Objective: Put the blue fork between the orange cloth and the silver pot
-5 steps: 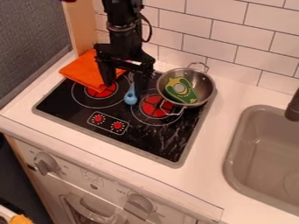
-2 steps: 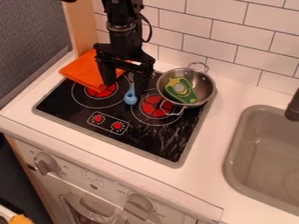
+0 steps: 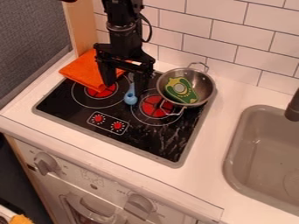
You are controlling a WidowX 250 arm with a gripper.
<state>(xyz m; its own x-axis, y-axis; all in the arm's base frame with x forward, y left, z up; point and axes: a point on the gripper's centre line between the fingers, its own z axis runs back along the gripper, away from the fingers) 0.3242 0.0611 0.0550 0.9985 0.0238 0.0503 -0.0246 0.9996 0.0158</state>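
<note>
White tiles [image 3: 251, 48] lined the wall behind a pale tabletop [image 3: 213, 144], with a black cooktop [image 3: 163, 142] set into it. The black arm [image 3: 121, 33] came down from the top edge of the view, and its gripper [image 3: 123, 90] hung over the rear part of the cooktop, its jaws wide apart.

A small blue utensil [image 3: 130, 99], with a rounded head more like a spoon's than a fork's, lay on the cooktop between the orange cloth [image 3: 88, 72] and the silver pot [image 3: 205, 83]. Seen from the camera, its handle pointed up between the jaws, while its head lay nearer the two red dials [image 3: 117, 125].

The folded cloth lay across the cooktop's rear corner and onto the tabletop, one corner over a red burner [image 3: 100, 92]. On the other side stood the two-handled pot, a green avocado-shaped toy [image 3: 186, 95] inside, its nearer handle reaching over another red burner [image 3: 154, 109]. Farther over was a grey sink [image 3: 231, 162] with a dark faucet [image 3: 293, 108] at its edge
</note>
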